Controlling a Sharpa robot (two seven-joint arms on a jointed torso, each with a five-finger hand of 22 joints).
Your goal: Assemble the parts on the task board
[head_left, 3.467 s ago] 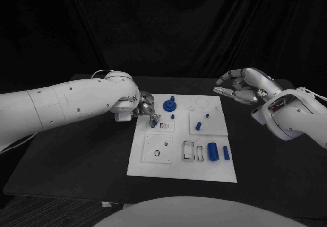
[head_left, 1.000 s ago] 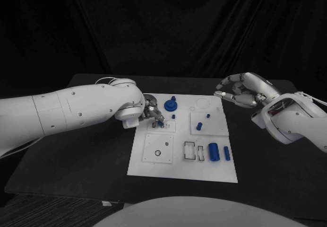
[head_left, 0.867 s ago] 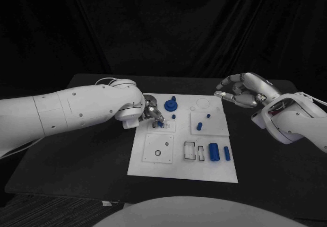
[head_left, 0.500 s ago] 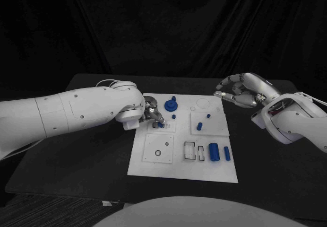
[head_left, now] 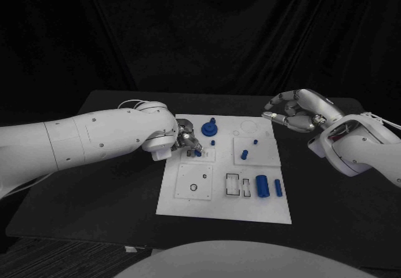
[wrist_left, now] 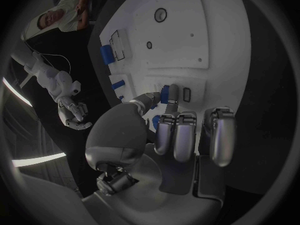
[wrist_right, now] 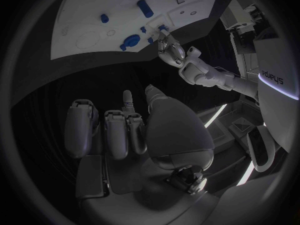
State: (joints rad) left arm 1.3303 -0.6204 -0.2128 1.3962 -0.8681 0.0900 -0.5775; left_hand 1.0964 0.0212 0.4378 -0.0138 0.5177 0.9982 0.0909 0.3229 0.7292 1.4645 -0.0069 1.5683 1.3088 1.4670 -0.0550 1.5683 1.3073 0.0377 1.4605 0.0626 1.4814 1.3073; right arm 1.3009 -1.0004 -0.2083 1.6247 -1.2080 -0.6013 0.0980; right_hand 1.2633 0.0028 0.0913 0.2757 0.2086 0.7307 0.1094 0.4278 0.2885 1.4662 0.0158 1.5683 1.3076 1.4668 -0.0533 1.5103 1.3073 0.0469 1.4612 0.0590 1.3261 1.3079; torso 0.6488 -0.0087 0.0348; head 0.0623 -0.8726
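The left hand [head_left: 185, 138] pinches a small blue part [wrist_left: 165, 93] over a slot near the board's [head_left: 221, 215] far left, seemingly not yet seated. The right hand [head_left: 296, 110] hovers off the board, fingers curled, empty. Several parts lie loose; most assembly remains.

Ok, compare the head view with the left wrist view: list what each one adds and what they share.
Head view: the left arm's white casing and the whole outline of the white rectangular task board. Left wrist view: the grip up close, with thumb and a finger pinching the small blue part beside a small rectangular slot. Both: the board, the silver left hand, the silver right hand with curled fingers, and the thick blue cylinder lying on the board.
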